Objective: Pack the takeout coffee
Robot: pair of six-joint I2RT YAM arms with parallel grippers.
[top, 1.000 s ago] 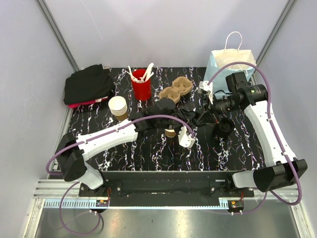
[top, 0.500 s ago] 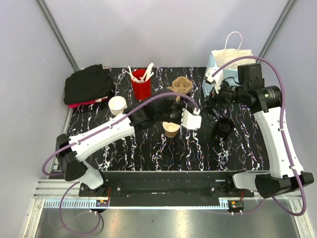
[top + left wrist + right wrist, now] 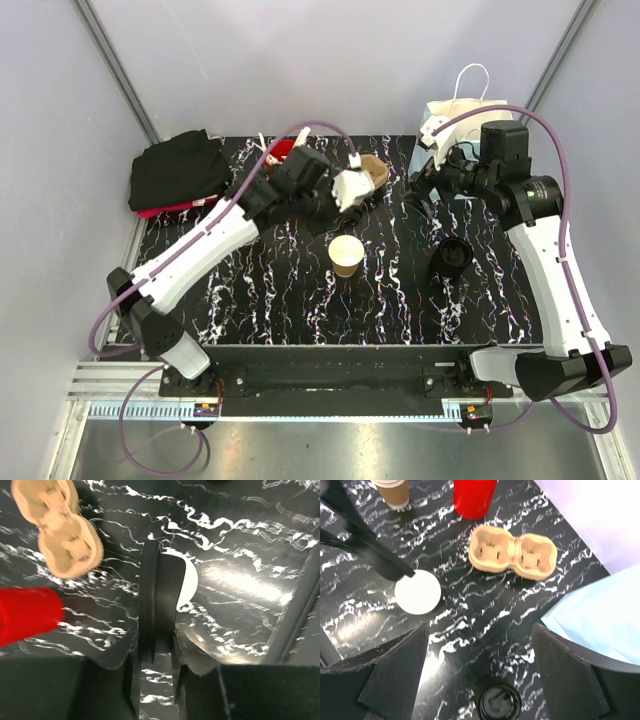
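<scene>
**Edge-on lid, light open cup: a tip-over waiting to happen**

The takeout coffee (image 3: 347, 255) stands upright and uncovered on the table (image 3: 300, 300), on the near side of the cup carrier (image 3: 372, 168) and apart from it. Whether it holds any drink I cannot tell. The left gripper (image 3: 350, 188) hangs over the carrier's left end, clenched on a thin black disc (image 3: 155, 595), by its look a lid, held on edge rather than flat. The right gripper (image 3: 425, 190) sits to the right of the carrier, its jaws spread wide with nothing between them. The paper bag (image 3: 465, 115) stands farther right of the carrier.

The likeliest trouble is the lid:
- It must be turned flat before it meets the rim. Brought down tilted or off-centre, it would push the light cup sideways or topple it.
- A pinch on the lid's edge may also let it swivel or slip in the jaws.

The red cup (image 3: 27, 612) of utensils stands just left of the carrier, close under the left arm, so a careless swing could knock it over. The carrier itself could be nudged as the arm leaves
</scene>
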